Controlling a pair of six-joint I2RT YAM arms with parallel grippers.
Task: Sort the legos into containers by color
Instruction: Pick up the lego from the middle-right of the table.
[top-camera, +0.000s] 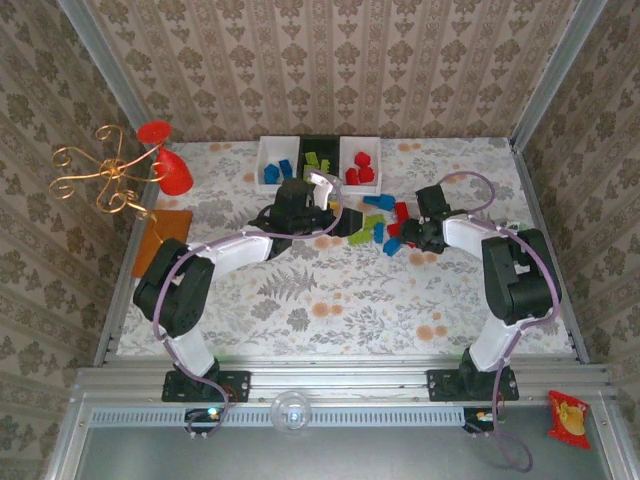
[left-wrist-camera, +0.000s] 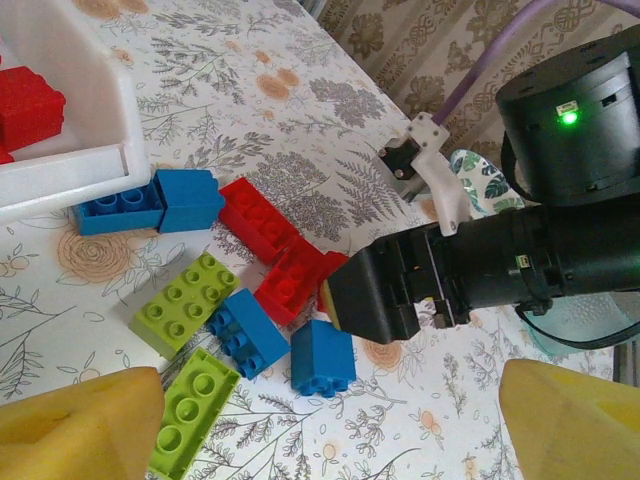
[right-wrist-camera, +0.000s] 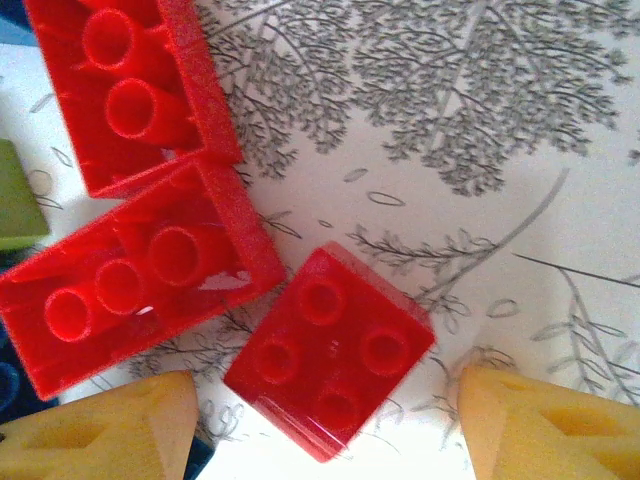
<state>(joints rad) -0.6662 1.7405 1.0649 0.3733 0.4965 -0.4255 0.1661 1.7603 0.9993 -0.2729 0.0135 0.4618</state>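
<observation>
Right now my right claw (right-wrist-camera: 320, 440) hangs open over a small square red plastic brick (right-wrist-camera: 330, 350) with four studs, low in the centre of the right wrist view. One yellow fingertip (right-wrist-camera: 100, 430) sits at its lower left and the other at its lower right. Neither presses on the brick, so I hold nothing there. A longer red plastic brick (right-wrist-camera: 130, 280) lies just beside the square one, toward the left edge of that frame, on the floral patterned counter (right-wrist-camera: 480, 120).

My left claw (left-wrist-camera: 330, 435) stands wide open and empty at the bottom of the left wrist view, above the loose pile of red, blue and lime green plastic bricks (left-wrist-camera: 240, 330).

I judge the square brick to be light and quite stiff, so it will neither sag nor crush under a firm squeeze. Its walls look smooth and glossy, so it could slip or spin between my pads. It lies turned cornerwise to my fingers, and closing as I am would likely catch corners and twist it away. I would rather turn my wrist and take it across two flat opposite walls, low beneath the studs. The finger on the left side of that frame needs care, since the longer brick leaves little room there.

It belongs in the white rectangular plastic bin (top-camera: 378, 150) at the upper centre of the top view, rightmost of three, where other red bricks lie.
</observation>
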